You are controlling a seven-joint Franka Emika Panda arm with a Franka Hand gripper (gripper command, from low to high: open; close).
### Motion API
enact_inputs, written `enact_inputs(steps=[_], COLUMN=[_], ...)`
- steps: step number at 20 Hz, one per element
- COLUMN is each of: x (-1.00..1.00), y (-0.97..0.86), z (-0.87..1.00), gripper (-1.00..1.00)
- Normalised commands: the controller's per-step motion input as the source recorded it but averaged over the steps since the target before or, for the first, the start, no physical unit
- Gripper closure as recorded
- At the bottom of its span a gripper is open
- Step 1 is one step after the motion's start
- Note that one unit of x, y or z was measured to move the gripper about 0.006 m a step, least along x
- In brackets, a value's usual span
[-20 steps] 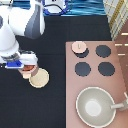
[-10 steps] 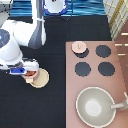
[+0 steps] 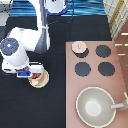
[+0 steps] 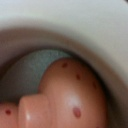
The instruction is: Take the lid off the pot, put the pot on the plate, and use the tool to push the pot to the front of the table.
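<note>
The pot point(image 3: 36, 76) is seen held just above the plate point(image 3: 42, 81) at the exterior view's left, on the black part of the counter point(image 3: 55, 105); only a reddish-brown sliver of it shows beside the robot's hand. The lid point(image 3: 78, 47) is off the pot and lies well apart, on the top-left burner point(image 3: 80, 49) of the brown stove panel point(image 3: 120, 75) toward the exterior view's right. The claw point(image 3: 30, 74) is placed directly over the pot and plate; it is clamped. In the wrist view a pink, red-speckled rounded object point(image 4: 65, 95) is seen close up inside a pale curved rim point(image 4: 60, 25). A large grey-beige sink with a tap is at the stove panel's bottom.
</note>
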Motion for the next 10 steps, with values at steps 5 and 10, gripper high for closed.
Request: enact_inputs(steps=[5,10], x=[0.26,0.07], y=[0.00,0.16], z=[0.02,0.41], gripper=[-1.00,-1.00])
